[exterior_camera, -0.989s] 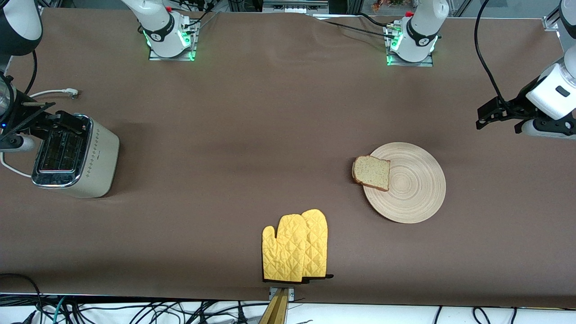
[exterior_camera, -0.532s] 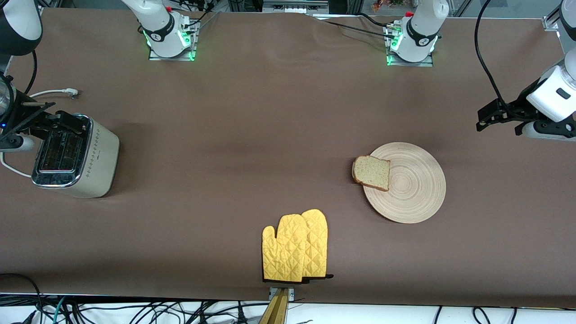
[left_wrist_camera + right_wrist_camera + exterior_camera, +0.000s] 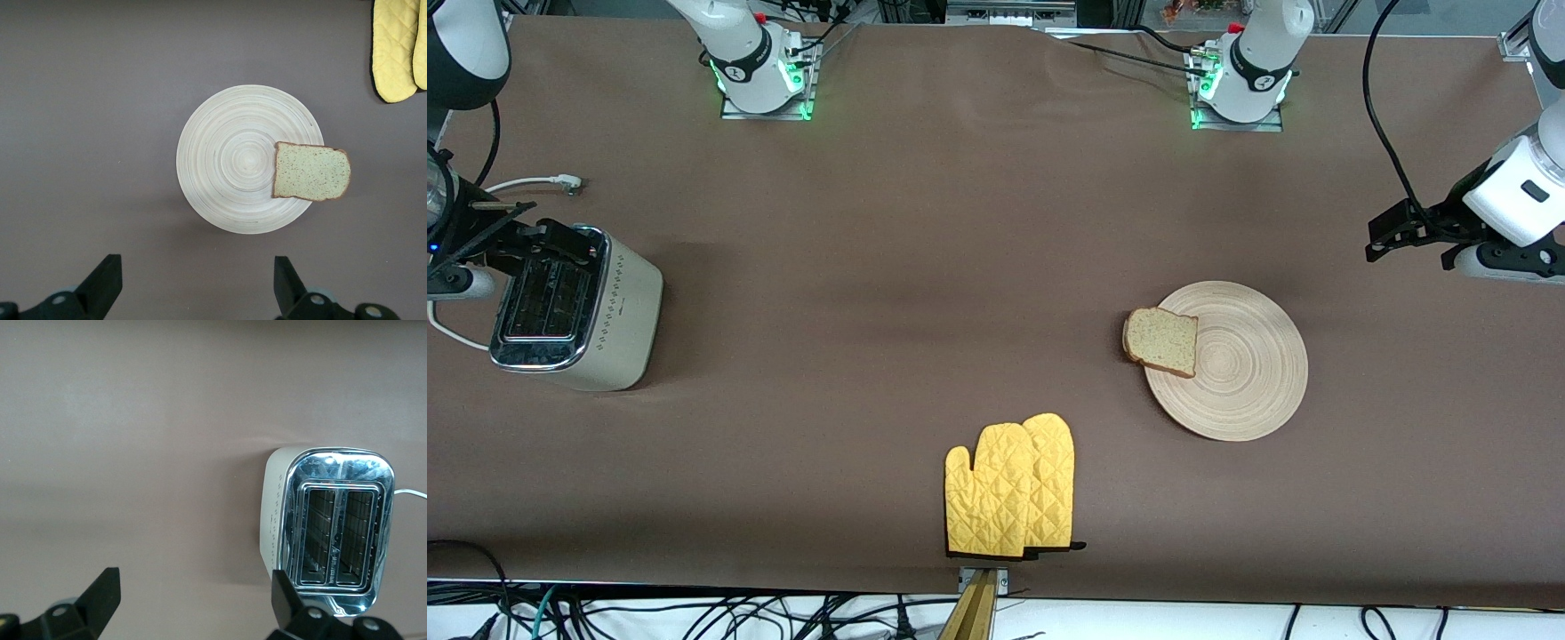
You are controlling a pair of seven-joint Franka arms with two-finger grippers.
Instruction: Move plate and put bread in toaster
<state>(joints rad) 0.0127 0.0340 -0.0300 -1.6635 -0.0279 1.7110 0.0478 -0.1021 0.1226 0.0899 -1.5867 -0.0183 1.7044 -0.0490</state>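
Note:
A pale wooden plate (image 3: 1240,373) with ring grooves lies toward the left arm's end of the table. The bread (image 3: 1160,341), one speckled slice, rests on the plate's rim and overhangs it toward the toaster. The left wrist view shows the same plate (image 3: 227,167) and bread (image 3: 311,172). My left gripper (image 3: 1403,233) hangs open and empty over bare table beside the plate (image 3: 197,267). The cream toaster (image 3: 574,307) with its chrome top stands at the right arm's end, both slots empty (image 3: 333,530). My right gripper (image 3: 551,240) is open over the toaster's edge (image 3: 193,583).
A pair of yellow quilted oven mitts (image 3: 1009,487) lies near the table's front edge, midway between the arms, and also shows in the left wrist view (image 3: 397,47). The toaster's white cord and plug (image 3: 560,182) lie on the brown cloth beside it.
The left arm's hand has drifted slightly, its gripper still open. The right arm, plate, bread and toaster have not moved.

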